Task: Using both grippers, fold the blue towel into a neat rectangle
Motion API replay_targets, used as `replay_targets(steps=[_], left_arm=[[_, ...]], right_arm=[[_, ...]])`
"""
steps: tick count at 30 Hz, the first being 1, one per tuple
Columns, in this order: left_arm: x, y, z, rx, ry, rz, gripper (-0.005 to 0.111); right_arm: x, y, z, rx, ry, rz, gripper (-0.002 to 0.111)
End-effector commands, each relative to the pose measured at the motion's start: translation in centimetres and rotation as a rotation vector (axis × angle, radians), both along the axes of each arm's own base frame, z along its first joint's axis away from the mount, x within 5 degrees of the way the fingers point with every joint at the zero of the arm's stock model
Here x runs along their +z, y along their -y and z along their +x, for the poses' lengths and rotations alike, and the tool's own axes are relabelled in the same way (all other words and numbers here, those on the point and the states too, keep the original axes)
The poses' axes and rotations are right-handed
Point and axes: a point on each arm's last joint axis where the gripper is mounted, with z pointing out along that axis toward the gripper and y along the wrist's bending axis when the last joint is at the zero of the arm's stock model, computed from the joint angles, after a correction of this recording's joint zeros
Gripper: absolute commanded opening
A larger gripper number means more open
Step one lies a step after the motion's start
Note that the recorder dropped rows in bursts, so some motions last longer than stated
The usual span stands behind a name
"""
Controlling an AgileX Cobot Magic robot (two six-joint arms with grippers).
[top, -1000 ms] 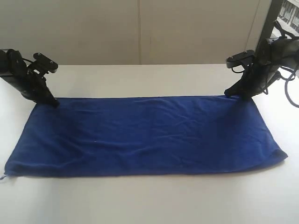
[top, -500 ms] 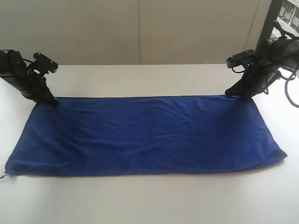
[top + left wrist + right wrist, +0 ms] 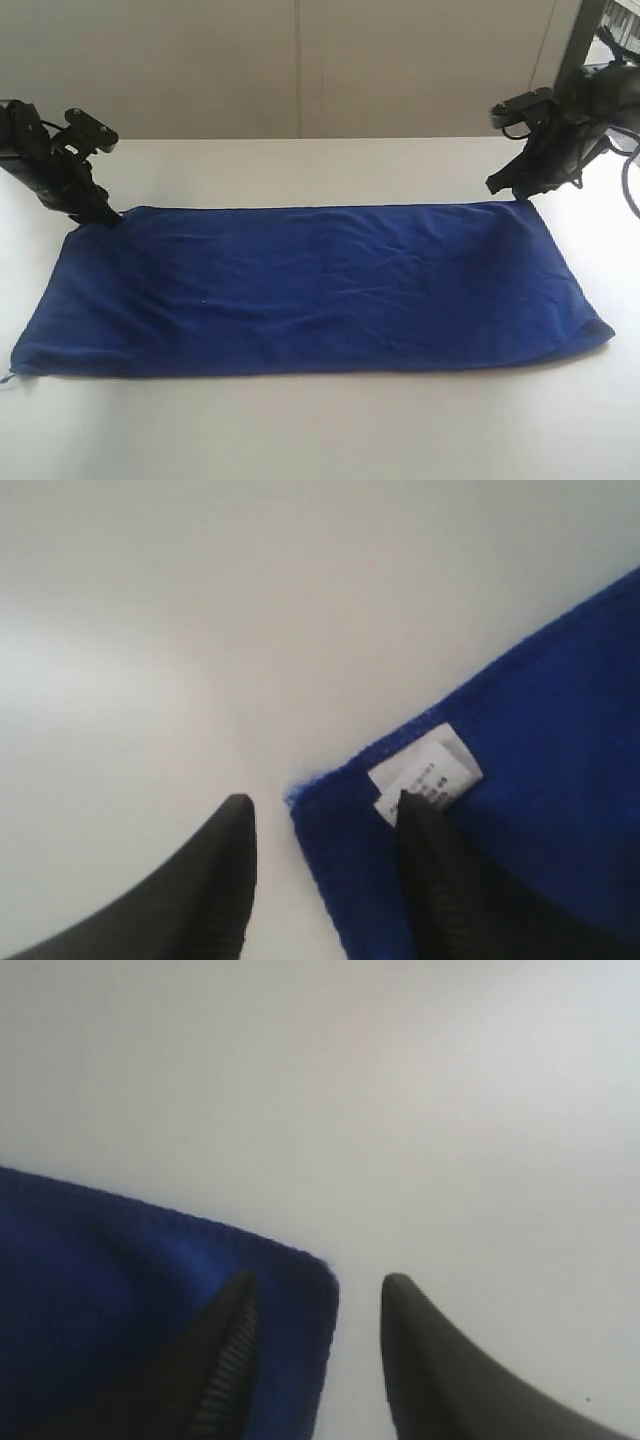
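Deep royal-blue rectangular microfibre towel (image 3: pixel 300 290) lies flat on the white matt table (image 3: pixel 300 430), spread across its middle, long edges running parallel w/ the table's far edge; shape = long strip, edges fairly straight, light creases only; loose thread at near-left corner (image 3: pixel 10 378)

Left black two-finger gripper (image 3: pixel 106 214) at towel's far-left corner; wrist view: fingers apart, cloth corner w/ small white care label (image 3: pixel 425 775) lying in the gap, not pinched

Right black two-finger gripper (image 3: pixel 506 188) just above far-right corner; fingers apart, one over the cloth, other over bare table; holds nothing

Progress (est.): near edge looks thick, so prob. one lengthwise fold already in; can't confirm layer count; strip is long, so likely ≥1 crosswise fold left, plus squaring of near-right corner, which bulges out

Surface: clean, low glare, no other items; room: plain pale wall (image 3: pixel 300 60) behind far edge, dark rack upright (image 3: pixel 572 45) at far right
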Motion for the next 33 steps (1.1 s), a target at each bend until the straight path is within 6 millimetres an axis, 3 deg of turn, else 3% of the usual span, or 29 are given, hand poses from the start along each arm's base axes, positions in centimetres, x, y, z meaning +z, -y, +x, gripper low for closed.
replay_targets(steps=[1, 5, 8, 12, 15, 16, 22, 28, 33], left_arm=[[3.0, 0.2, -0.7, 0.006, 0.015, -0.015, 0.050], [7.6, 0.1, -2.0, 0.002, 0.064, -0.019, 0.050], [9.2, 0.2, -3.2, 0.003, 0.009, -0.037, 0.048], [9.2, 0.7, -5.3, -0.002, -0.190, -0.096, 0.031], [8.2, 1.3, -6.7, -0.079, -0.320, -0.139, 0.004], [8.0, 1.7, -7.3, -0.115, -0.356, -0.157, 0.000], [9.5, 1.8, -11.2, -0.110, -0.324, -0.205, 0.000], [10.4, 1.7, -16.3, -0.077, -0.291, -0.261, 0.000], [7.1, 1.9, -19.4, -0.038, -0.323, -0.290, 0.000]], right_arm=[[2.6, 0.1, -0.5, -0.008, 0.019, -0.003, 0.039], [7.2, -0.2, -1.8, -0.018, 0.056, 0.013, 0.039], [9.2, -0.7, -2.8, -0.021, 0.037, 0.053, 0.038], [10.6, -1.7, -4.0, 0.015, -0.022, 0.140, 0.028], [11.3, -2.9, -5.2, 0.081, -0.092, 0.246, 0.010], [11.6, -3.3, -5.7, 0.100, -0.104, 0.276, 0.003], [12.7, -3.8, -10.4, 0.088, -0.100, 0.246, 0.000], [11.2, -4.6, -15.8, 0.049, -0.088, 0.244, 0.000], [7.0, -4.9, -18.2, 0.011, -0.148, 0.252, 0.000]])
